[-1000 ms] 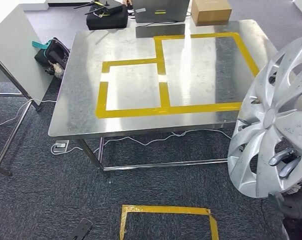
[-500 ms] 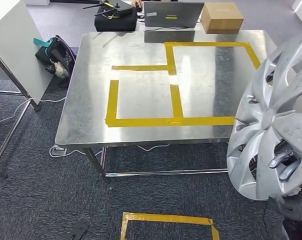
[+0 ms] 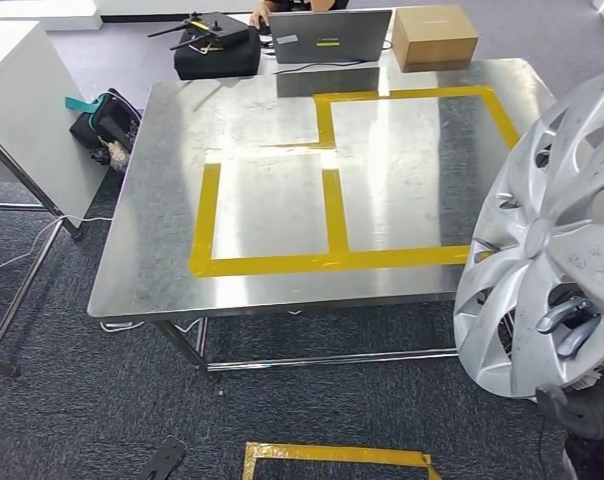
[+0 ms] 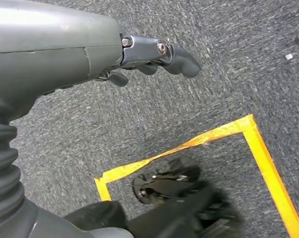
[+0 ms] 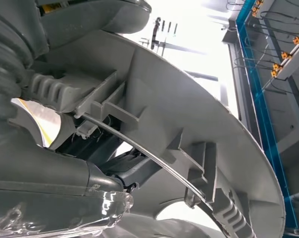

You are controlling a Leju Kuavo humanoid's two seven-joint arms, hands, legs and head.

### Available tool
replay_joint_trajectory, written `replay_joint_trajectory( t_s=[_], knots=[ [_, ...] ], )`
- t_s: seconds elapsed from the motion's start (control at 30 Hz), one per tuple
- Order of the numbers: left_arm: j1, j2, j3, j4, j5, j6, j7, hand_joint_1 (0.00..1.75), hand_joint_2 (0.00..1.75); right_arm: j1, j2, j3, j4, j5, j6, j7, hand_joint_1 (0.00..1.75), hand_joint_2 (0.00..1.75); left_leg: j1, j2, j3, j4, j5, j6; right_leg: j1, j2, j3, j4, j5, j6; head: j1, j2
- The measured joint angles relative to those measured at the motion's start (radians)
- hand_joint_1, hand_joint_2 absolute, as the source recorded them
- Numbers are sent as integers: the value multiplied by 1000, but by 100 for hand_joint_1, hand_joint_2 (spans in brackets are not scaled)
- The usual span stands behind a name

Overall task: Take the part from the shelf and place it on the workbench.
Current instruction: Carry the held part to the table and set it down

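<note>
A silver wheel cover (image 3: 544,235) stands upright at the right edge of the head view, beside and below the steel workbench (image 3: 155,230). My right hand (image 3: 571,325) grips it, fingers hooked through a spoke opening near its lower edge. The right wrist view looks at the grey ribbed back of the wheel cover (image 5: 200,129), with my right hand (image 5: 58,183) against it. My left hand (image 4: 151,54) hangs over the carpet, fingers loosely curled and holding nothing.
Yellow tape marks two rectangles (image 3: 337,180) on the workbench top. At its far edge are a laptop (image 3: 329,35), a cardboard box (image 3: 435,35) and a black case (image 3: 216,45). A bag (image 3: 103,120) lies left of the bench by a white panel (image 3: 27,110). A taped floor square (image 3: 337,460) is below.
The whole view has shifted: the workbench sits slightly lower and further left in the picture than half a second ago. The wheel cover stays in my right hand's grip.
</note>
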Motion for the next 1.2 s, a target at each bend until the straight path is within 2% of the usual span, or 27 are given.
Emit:
replay_joint_trajectory(
  t_s=[0.03,0.07,0.1,0.13,0.17,0.2,0.27,0.3,0.33,0.37,0.4,0.47,0.5,0.53,0.57,0.63,0.7,0.77,0.83,0.9,0.97,1.0,1.03,1.07,1.13,1.17,1.2],
  knots=[
    [1,0,0,0,0,0,0,0,175,0,0,0,0,2,-1,0,175,175,-1,0,-12,-4,16,2,1,1,5,0,-4,0,0,0],
    [2,0,0,0,0,0,0,0,175,0,0,0,0,4,-3,0,175,175,-2,0,-5,-43,52,7,2,2,12,0,-9,1,0,0],
    [2,1,0,0,0,0,-1,0,175,0,0,0,0,7,-6,0,175,175,-5,0,16,-106,99,14,2,2,19,-1,-14,2,0,0],
    [1,1,0,0,0,0,-2,0,175,0,0,0,0,10,-9,0,175,175,-9,2,41,-171,133,22,4,2,26,-1,-19,5,0,0],
    [0,1,0,0,0,0,-2,0,175,0,0,0,0,11,-13,1,175,175,-13,2,61,-223,147,28,4,2,31,-2,-23,9,1,0],
    [0,1,0,0,1,0,-2,0,175,0,0,0,0,13,-16,3,175,175,-16,3,74,-256,150,33,5,2,33,-6,-26,14,1,0],
    [0,1,0,0,2,0,-3,0,175,2,-1,0,3,17,-22,11,175,175,-16,3,87,-279,141,41,6,2,39,-6,-22,29,1,0],
    [1,2,1,0,3,0,-3,0,175,3,-1,0,5,20,-25,17,175,175,-14,3,95,-284,148,46,6,1,42,-3,-24,36,2,0],
    [2,2,1,0,3,0,-4,0,175,4,-3,-1,7,25,-29,21,175,175,-11,2,103,-288,152,50,6,0,40,13,-32,42,5,0],
    [2,3,2,0,2,0,-4,0,175,4,-4,-1,9,31,-34,24,175,175,-9,2,111,-288,152,54,5,-1,29,40,-52,45,8,0],
    [1,3,3,0,2,0,-4,0,175,4,-6,-2,11,39,-42,26,175,175,-8,3,117,-289,151,57,4,-2,5,88,-77,47,9,0],
    [2,3,3,0,1,0,-5,0,175,5,-10,-4,16,53,-59,27,175,175,-8,2,124,-289,144,60,3,-2,-66,210,-127,50,13,0],
    [3,3,4,0,0,0,-5,0,175,5,-12,-6,20,57,-67,28,175,175,-8,2,128,-288,140,60,2,-2,-97,249,-135,53,14,0],
    [5,3,4,0,-1,-1,-5,0,175,6,-14,-8,24,60,-72,29,175,175,-7,2,134,-288,134,58,1,-3,-111,252,-123,57,15,0],
    [6,2,4,0,-1,-2,-5,0,175,6,-15,-10,28,61,-75,30,175,175,-6,1,142,-288,128,56,-2,-3,-107,219,-91,62,15,0],
    [7,2,4,0,-2,-2,-5,0,175,6,-19,-13,35,62,-78,30,175,175,-3,0,161,-288,114,46,-7,-3,-64,91,-7,73,15,0],
    [4,3,4,0,-3,-3,-5,0,175,5,-21,-15,41,62,-78,30,175,175,-4,0,170,-287,102,34,-7,-3,-29,6,20,64,16,0],
    [3,4,4,0,-5,-3,-5,0,175,5,-23,-17,46,65,-78,31,175,175,-6,-1,172,-284,98,25,-5,-2,-21,-4,13,41,16,0],
    [2,4,4,0,-7,-3,-6,0,175,5,-28,-19,49,71,-80,33,175,175,-5,0,165,-263,99,17,-6,0,-12,-5,18,26,15,0],
    [-1,3,4,0,-8,-3,-6,0,175,3,-32,-20,51,78,-85,34,175,175,-2,1,116,-180,80,8,-8,0,-2,-7,13,14,15,0],
    [0,1,4,0,-8,-3,-7,0,175,0,-38,-21,54,87,-91,36,175,175,0,1,32,-54,31,0,-7,0,6,-8,3,6,14,0],
    [1,1,4,0,-9,-4,-7,0,175,0,-41,-21,56,94,-95,39,175,175,0,1,-4,-9,16,-1,-7,1,11,-8,-2,5,14,0],
    [3,1,4,0,-8,-4,-7,0,175,1,-44,-22,59,104,-102,47,175,175,0,1,-26,7,19,0,-6,2,17,-8,-8,5,14,0],
    [4,1,4,0,-8,-5,-7,0,175,2,-50,-24,62,121,-113,61,175,175,-1,1,-29,-12,44,4,-6,3,25,-8,-13,5,14,0],
    [5,2,5,0,-7,-6,-8,0,175,2,-68,-34,73,165,-150,102,175,175,-5,2,10,-131,135,18,-5,3,43,-9,-27,10,14,0],
    [5,2,6,0,-6,-7,-9,0,175,2,-81,-42,82,192,-173,122,175,175,-8,3,33,-195,161,25,-4,3,51,-9,-34,14,14,0],
    [5,2,6,0,-6,-6,-10,0,175,1,-95,-50,93,218,-197,140,175,175,-11,3,51,-241,170,30,-3,3,56,-12,-40,20,15,0]
  ],
)
